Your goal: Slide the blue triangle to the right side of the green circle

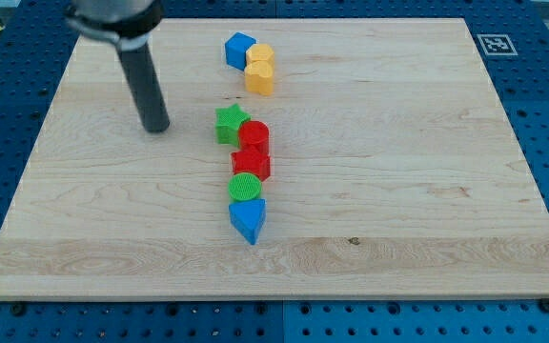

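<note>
The blue triangle [248, 219] lies on the wooden board [398, 162], touching the lower side of the green circle [245, 187], just left of the board's middle. My tip [155, 128] rests on the board well to the upper left of both blocks, apart from them, level with the green star [230, 124].
A red circle [254, 135] and a red block [252, 162] sit in a column between the green star and the green circle. Near the view's top, a blue block [238, 50] touches two yellow blocks [260, 55] [259, 78]. A marker tag [493, 44] is at the top right corner.
</note>
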Robot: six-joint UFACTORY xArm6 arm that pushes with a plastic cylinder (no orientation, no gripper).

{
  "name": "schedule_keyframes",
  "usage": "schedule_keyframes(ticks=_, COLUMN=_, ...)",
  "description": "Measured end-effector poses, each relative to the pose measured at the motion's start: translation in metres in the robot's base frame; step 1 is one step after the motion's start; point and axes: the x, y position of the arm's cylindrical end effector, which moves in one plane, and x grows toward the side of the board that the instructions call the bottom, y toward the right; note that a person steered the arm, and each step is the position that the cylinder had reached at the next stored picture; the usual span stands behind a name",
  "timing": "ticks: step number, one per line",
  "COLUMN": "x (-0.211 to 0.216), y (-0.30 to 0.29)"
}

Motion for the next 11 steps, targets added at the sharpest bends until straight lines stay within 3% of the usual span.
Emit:
schedule_keyframes(ticks=3, x=0.174, y=0.019)
schedule_keyframes(ticks=5, x=0.179, y=0.093)
schedule_keyframes(ticks=8, x=0.131, y=0.114)
schedule_keyframes(ticks=11, x=0.117, y=0.173)
